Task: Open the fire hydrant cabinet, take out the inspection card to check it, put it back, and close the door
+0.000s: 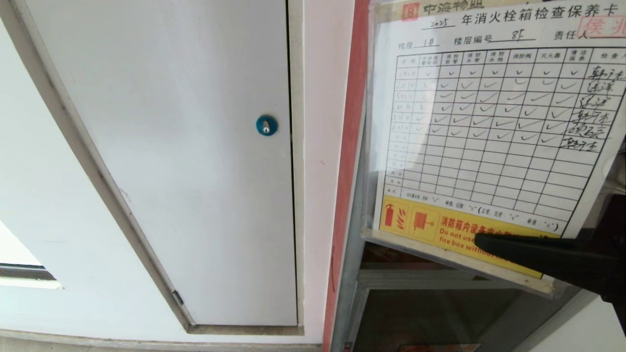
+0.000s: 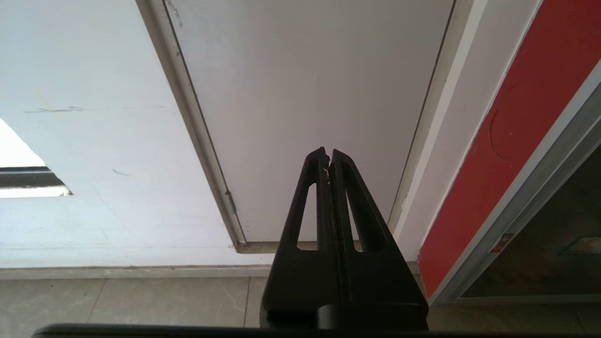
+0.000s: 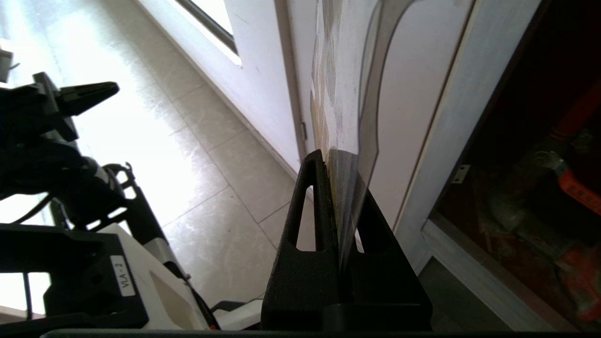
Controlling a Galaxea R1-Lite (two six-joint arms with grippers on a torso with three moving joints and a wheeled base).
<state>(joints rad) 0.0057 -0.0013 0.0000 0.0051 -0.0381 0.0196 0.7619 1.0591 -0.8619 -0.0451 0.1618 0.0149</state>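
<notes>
Right now the right gripper (image 1: 481,240) is clamped on the lower edge of the inspection card (image 1: 489,127), its fingers pressed together with the clear sleeve of the card between them. It holds the card up close before the head camera, tilted, so the printed grid with tick marks and handwritten names faces the lens, with a yellow strip of red symbols along the card's bottom. In the right wrist view the card (image 3: 335,94) stands edge-on, rising out of the closed fingers (image 3: 312,188).

Behind the card is the fire hydrant cabinet (image 1: 348,146), with its red side strip and silver frame; the right wrist view looks into its dark inside, where red fittings (image 3: 575,188) show.

To the left of the cabinet is a white panel door (image 1: 171,146) with a blue round lock (image 1: 266,125).

Lower down, the left gripper (image 2: 328,155) hangs with its fingers together and empty, pointing at the white panel door above the tiled floor (image 2: 141,300).
</notes>
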